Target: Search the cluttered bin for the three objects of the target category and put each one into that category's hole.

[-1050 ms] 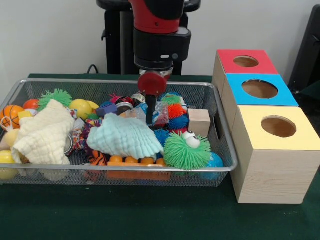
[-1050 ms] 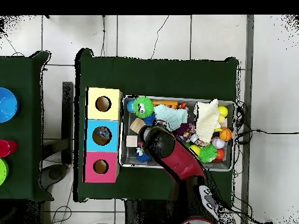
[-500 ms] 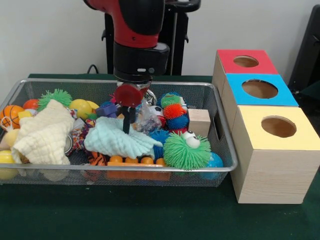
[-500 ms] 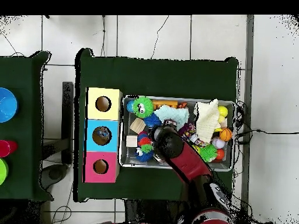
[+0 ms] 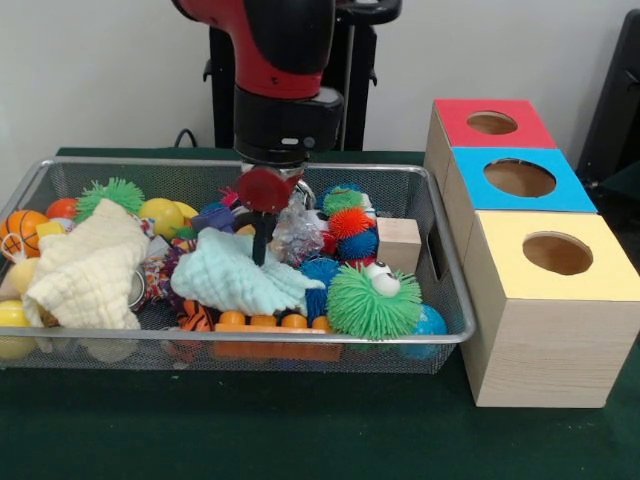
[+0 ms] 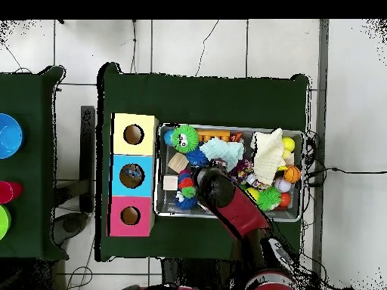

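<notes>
Gripper: the red and black arm's gripper reaches down into the silver wire-mesh bin; whether it is wide, narrow or holding something cannot be told.
Cloth: a pale mint crumpled cloth lies directly beneath the tip, apparently touching it.
Bin contents: a cream waffle cloth at left; a green spiky ball with eyes near right; a small wooden cube behind that ball; an orange basketball at far left.
Boxes: three wooden boxes stand right of the bin, each with a round hole: yellow-topped box nearest, blue-topped box in the middle, red-topped box farthest.
</notes>
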Motion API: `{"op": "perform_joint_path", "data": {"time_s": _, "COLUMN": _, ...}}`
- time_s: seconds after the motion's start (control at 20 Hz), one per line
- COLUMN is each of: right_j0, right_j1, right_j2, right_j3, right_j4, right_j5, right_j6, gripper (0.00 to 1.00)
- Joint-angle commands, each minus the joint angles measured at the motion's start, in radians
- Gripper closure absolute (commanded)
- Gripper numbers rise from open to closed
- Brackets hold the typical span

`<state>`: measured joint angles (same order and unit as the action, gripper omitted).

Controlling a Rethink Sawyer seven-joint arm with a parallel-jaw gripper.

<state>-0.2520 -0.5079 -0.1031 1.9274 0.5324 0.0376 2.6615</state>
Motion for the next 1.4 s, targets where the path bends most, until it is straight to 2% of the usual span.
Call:
{"op": "perform_joint_path", "data": {"time_s": 0.05, "right_j0": 0.043, "right_j1": -0.038, "right_j2": 0.060, "right_j3": 0.127, "right_j4": 0.031, "right_j5": 0.028, "right_j6": 0.196, "gripper": 0.00}}
{"op": "perform_joint_path", "data": {"time_s": 0.25, "right_j0": 0.058, "right_j1": -0.057, "right_j2": 0.034, "right_j3": 0.119, "right_j4": 0.042, "right_j5": 0.077, "right_j6": 0.179, "gripper": 0.00}}
{"op": "perform_joint_path", "data": {"time_s": 0.45, "right_j0": 0.114, "right_j1": -0.105, "right_j2": -0.060, "right_j3": 0.083, "right_j4": 0.040, "right_j5": 0.226, "right_j6": 0.169, "gripper": 0.00}}
{"op": "perform_joint_path", "data": {"time_s": 0.6, "right_j0": 0.137, "right_j1": -0.126, "right_j2": -0.105, "right_j3": 0.058, "right_j4": 0.027, "right_j5": 0.298, "right_j6": 0.172, "gripper": 0.00}}
{"op": "perform_joint_path", "data": {"time_s": 1.0, "right_j0": 0.089, "right_j1": -0.100, "right_j2": -0.059, "right_j3": 0.057, "right_j4": 0.028, "right_j5": 0.241, "right_j6": 0.135, "gripper": 0.00}}
{"op": "perform_joint_path", "data": {"time_s": 1.4, "right_j0": 0.104, "right_j1": -0.105, "right_j2": -0.094, "right_j3": 0.030, "right_j4": 0.014, "right_j5": 0.295, "right_j6": 0.132, "gripper": 0.00}}
